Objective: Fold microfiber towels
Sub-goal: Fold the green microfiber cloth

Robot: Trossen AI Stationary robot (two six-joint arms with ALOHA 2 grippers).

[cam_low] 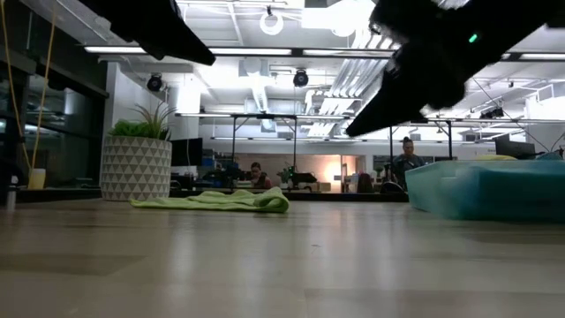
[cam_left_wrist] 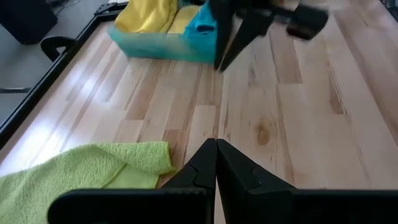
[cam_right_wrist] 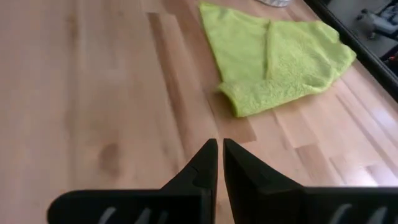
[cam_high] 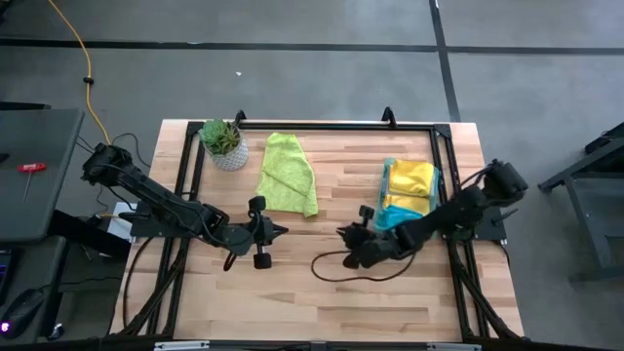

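A lime green towel (cam_high: 286,174) lies crumpled and partly folded on the table at the far middle; it also shows in the low view (cam_low: 221,201), the left wrist view (cam_left_wrist: 81,171) and the right wrist view (cam_right_wrist: 273,56). Yellow (cam_high: 408,181) and teal (cam_high: 390,216) towels lie in a translucent tray (cam_high: 435,191) at the right. My left gripper (cam_high: 283,232) is shut and empty above the table, near the green towel's near edge. My right gripper (cam_high: 341,234) is shut and empty above the table's middle, facing the left one.
A small potted plant (cam_high: 223,142) stands at the far left, beside the green towel. A dark cable loop (cam_high: 336,265) hangs from the right arm above the table. A black frame (cam_high: 322,127) runs along the table's far and side edges. Bare wood lies toward the near edge.
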